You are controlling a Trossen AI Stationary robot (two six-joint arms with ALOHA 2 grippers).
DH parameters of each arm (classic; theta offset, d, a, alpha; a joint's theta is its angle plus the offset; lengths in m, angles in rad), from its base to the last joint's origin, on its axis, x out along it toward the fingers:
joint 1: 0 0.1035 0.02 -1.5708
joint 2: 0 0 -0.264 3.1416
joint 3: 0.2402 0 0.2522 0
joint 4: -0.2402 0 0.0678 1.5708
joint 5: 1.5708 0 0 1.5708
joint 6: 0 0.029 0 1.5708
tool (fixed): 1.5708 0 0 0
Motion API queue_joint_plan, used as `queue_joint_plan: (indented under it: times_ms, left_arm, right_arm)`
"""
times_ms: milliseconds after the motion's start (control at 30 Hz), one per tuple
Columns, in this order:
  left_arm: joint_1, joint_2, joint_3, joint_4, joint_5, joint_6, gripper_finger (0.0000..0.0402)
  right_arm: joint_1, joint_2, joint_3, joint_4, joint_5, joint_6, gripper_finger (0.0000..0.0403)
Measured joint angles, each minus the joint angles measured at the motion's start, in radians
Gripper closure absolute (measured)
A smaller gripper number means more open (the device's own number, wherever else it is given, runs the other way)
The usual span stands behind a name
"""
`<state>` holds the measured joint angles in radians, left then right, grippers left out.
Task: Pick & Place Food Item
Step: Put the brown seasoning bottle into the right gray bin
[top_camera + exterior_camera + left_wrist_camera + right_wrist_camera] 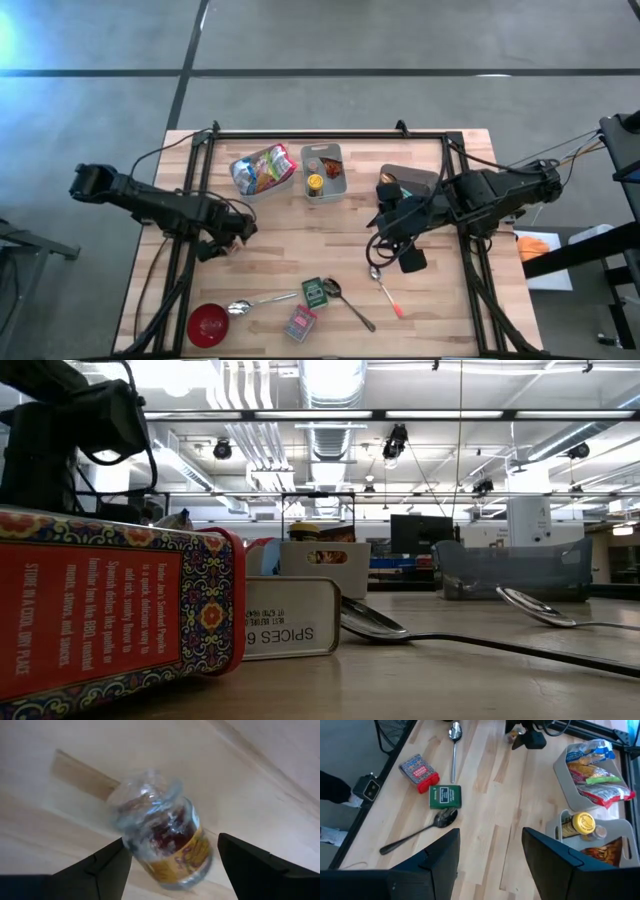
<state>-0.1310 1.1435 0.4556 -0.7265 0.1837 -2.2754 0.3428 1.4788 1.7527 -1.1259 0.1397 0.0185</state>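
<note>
Over the table's nine o'clock side, left gripper (170,862) pointing steeply down, fingers spread wide on either side of a small glass jar (162,837) with a yellow label; jar lying tilted on the wooden table (300,250), blurred, contact with the fingers impossible to judge. At three o'clock, right gripper (490,855) raised above the boards, angled downward, fingers parted around nothing. From above, jar hidden under the left arm, only a pale spot showing. At table height, left part of the scene blocked by a red patterned tin (110,610) and a green spice tin (290,618) close to the lens. Toward twelve o'clock, two gray trays side by side: left tray (290,185) holding colourful snack bags (262,168), middle tray (335,190) holding a yellow-lidded jar (314,183) and a brown packet (331,167). Near six o'clock, red bowl (208,324) and three spoons (262,300).
</note>
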Motion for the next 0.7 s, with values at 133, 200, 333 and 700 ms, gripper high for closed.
queue_joint_plan:
  times_ms: [133,200,333,700]
  left_arm:
    - [0.000,0.000,-0.035,0.037,0.000,-0.002,0.0139]
    - [0.000,-0.001,-0.037,0.035,0.000,-0.004,0.0164]
    - [0.000,-0.002,-0.039,0.032,-0.012,-0.026,0.0204]
    - [0.000,-0.002,-0.046,0.027,-0.024,0.004,0.0209]
  right_arm:
    - [0.000,0.000,0.000,0.000,-0.002,0.004,0.0191]
    - [0.000,0.000,0.000,0.000,-0.007,0.012,0.0191]
    - [0.000,0.000,0.000,0.000,-0.010,0.031,0.0191]
    - [0.000,0.000,0.000,0.000,-0.012,0.058,0.0191]
